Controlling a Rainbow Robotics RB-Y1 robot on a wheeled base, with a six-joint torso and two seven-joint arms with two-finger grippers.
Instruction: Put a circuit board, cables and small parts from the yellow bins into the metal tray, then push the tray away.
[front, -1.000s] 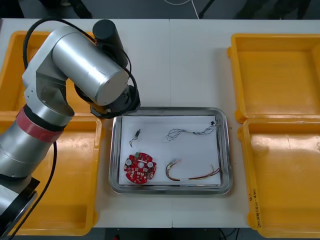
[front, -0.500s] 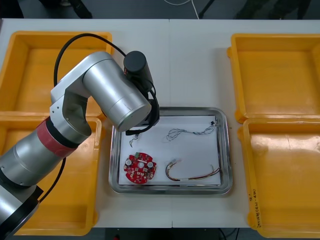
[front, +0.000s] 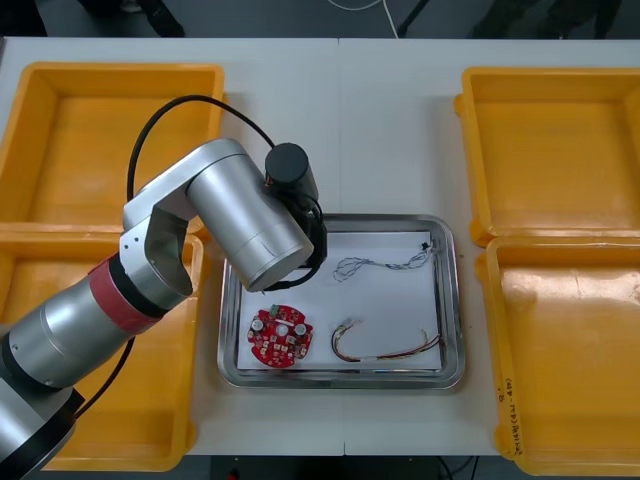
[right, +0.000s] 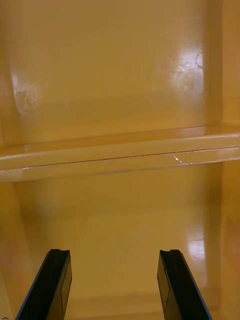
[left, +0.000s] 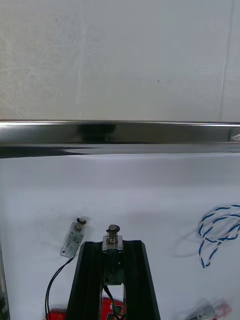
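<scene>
The main danger is sitting right at the left pincer (left: 113, 248): its black fingers are closing almost together on a small metal part (left: 113, 236), gripping only its narrow body while the round head is poking out past the tips. A thin black lead (left: 107, 294) is trailing back between the fingers, so on release the lead may be snagging on a finger and dragging the part along as the arm is lifting, or the part may be bouncing off the white liner toward the rim. The pincer is hanging low inside the metal tray (left: 120, 134), over its far-left area. Just beside the held piece another small metal part (left: 74, 239) is lying flat, so a drop here may be knocking or tangling with it. A little farther out the blue and white cable (left: 215, 235) is curling on the liner, and in the front view the circuit board (front: 280, 337) and the red and yellow cable (front: 388, 347) are resting in the tray's near half. The tray is sitting in the middle of the surface (front: 380, 120). Well away, the right pincer (right: 114, 256) is idling with fingers wide apart and empty above a yellow bin (right: 120, 100).
</scene>
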